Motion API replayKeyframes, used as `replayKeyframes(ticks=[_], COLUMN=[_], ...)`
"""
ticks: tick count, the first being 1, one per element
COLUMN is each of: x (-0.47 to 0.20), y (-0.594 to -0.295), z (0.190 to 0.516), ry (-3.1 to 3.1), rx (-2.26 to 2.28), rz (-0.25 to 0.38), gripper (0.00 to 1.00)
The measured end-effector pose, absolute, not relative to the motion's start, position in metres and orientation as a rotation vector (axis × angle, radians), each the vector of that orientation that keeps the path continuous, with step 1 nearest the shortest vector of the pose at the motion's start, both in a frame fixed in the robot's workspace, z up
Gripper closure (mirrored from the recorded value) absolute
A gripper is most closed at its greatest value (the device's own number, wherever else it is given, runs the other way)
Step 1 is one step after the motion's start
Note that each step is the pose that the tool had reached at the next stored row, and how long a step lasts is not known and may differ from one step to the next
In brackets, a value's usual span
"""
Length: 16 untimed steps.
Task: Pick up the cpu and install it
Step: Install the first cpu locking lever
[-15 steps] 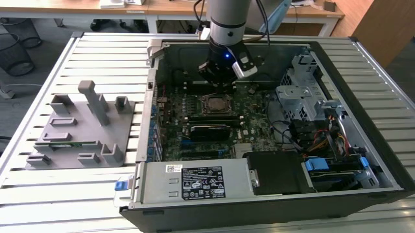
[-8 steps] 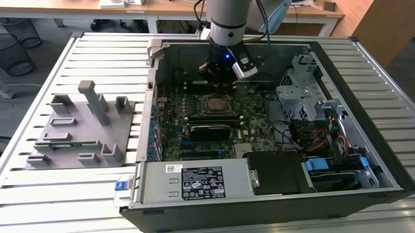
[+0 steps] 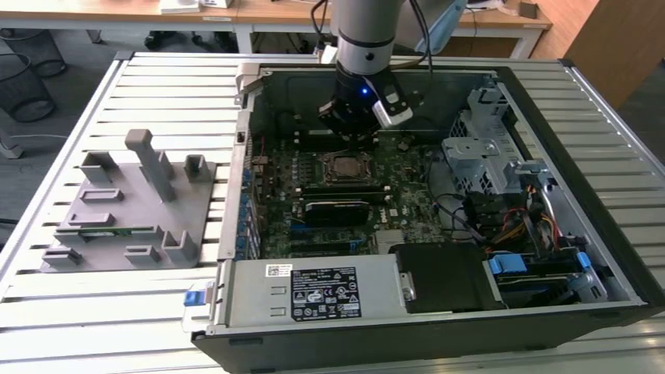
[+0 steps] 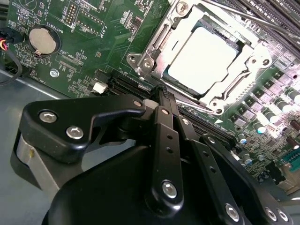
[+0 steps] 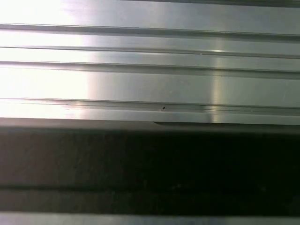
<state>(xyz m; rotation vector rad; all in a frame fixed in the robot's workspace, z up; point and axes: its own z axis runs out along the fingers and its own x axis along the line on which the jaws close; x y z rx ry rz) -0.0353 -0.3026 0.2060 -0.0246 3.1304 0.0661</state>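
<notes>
Cpu point(image 4: 205, 60) seated flat in motherboard socket point(image 4: 154, 44), silvery top facing up, metal retention frame around it; in exterior view socket sits near case centre point(image 3: 346, 167). Judged light, stiff, fragile underneath; hold by opposite edges only, never on contact side. Gripper point(image 4: 161, 96) just beside socket at its 7 o'clock in second wrist view, jaws drawn together, holding nothing. Case point(image 3: 582, 156) lies open on slatted table point(image 3: 156, 86); grey fixture tray point(image 3: 124, 210) at case's 9 o'clock.

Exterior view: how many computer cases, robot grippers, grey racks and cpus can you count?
case: 1
gripper: 1
grey rack: 1
cpu: 1
Total: 4
</notes>
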Motion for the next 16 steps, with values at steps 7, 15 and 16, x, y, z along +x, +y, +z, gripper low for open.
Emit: replayKeyframes(ticks=[7, 15, 16], x=[-0.0334, -0.0312, -0.031], y=[-0.3025, -0.3025, -0.3025], z=[0.2035, 0.2023, 0.2021], ry=[3.131, 3.131, 3.131], rx=[-0.025, -0.025, -0.025], rz=[0.066, 0.066, 0.066], gripper=[0.89, 0.89, 0.89])
